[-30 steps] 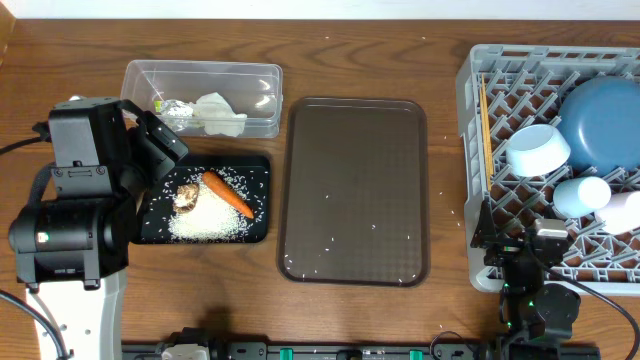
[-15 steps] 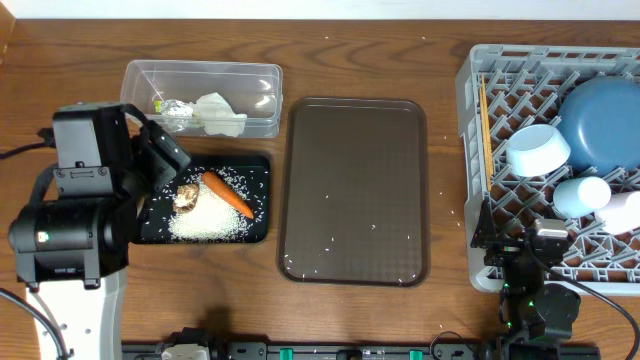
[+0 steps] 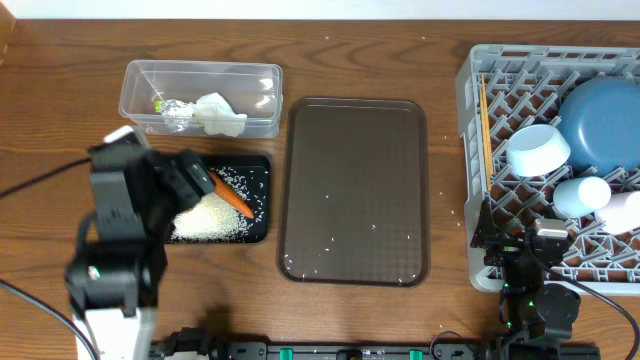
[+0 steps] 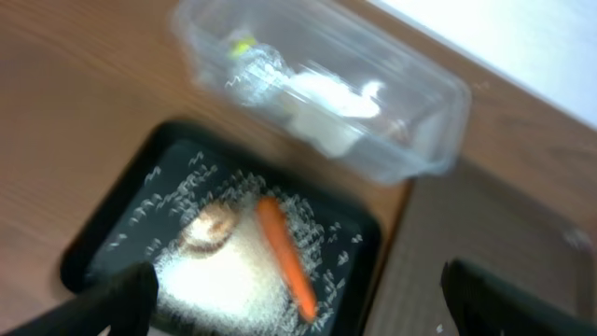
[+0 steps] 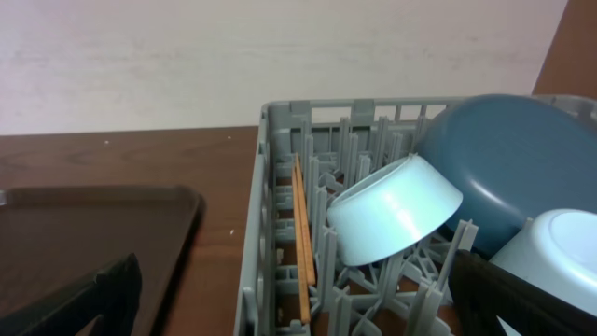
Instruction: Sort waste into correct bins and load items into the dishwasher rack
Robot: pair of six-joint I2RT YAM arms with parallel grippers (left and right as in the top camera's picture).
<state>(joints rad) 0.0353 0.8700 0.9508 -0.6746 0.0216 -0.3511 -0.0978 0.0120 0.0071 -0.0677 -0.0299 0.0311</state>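
My left gripper (image 3: 198,180) (image 4: 308,313) hangs open over the left part of the black tray (image 3: 258,170) (image 4: 121,224), nothing between its fingers. That tray holds white rice (image 3: 212,220) (image 4: 233,280), an orange carrot (image 3: 234,198) (image 4: 284,247) and a brown lump (image 4: 207,229). Behind it, the clear tub (image 3: 200,72) (image 4: 410,140) holds the wrapper (image 3: 172,110) and crumpled paper (image 3: 218,112). The grey rack (image 3: 470,150) (image 5: 256,233) carries the blue plate (image 3: 600,120), white bowl (image 3: 537,148) (image 5: 392,210), light-blue cup (image 3: 582,194), pinkish cup (image 3: 625,212) and chopsticks (image 3: 486,130) (image 5: 300,233). My right gripper (image 3: 505,240) (image 5: 298,308) stands open at the rack's front-left corner.
A flat brown serving tray (image 3: 355,190) (image 5: 84,233) with a few stray rice grains lies between the black tray and the rack. Bare wooden table (image 3: 400,60) runs along the back edge.
My left arm has swung forward and to the right, and its gripper now covers the black tray's left part and the brown lump from above. The right arm has not moved.
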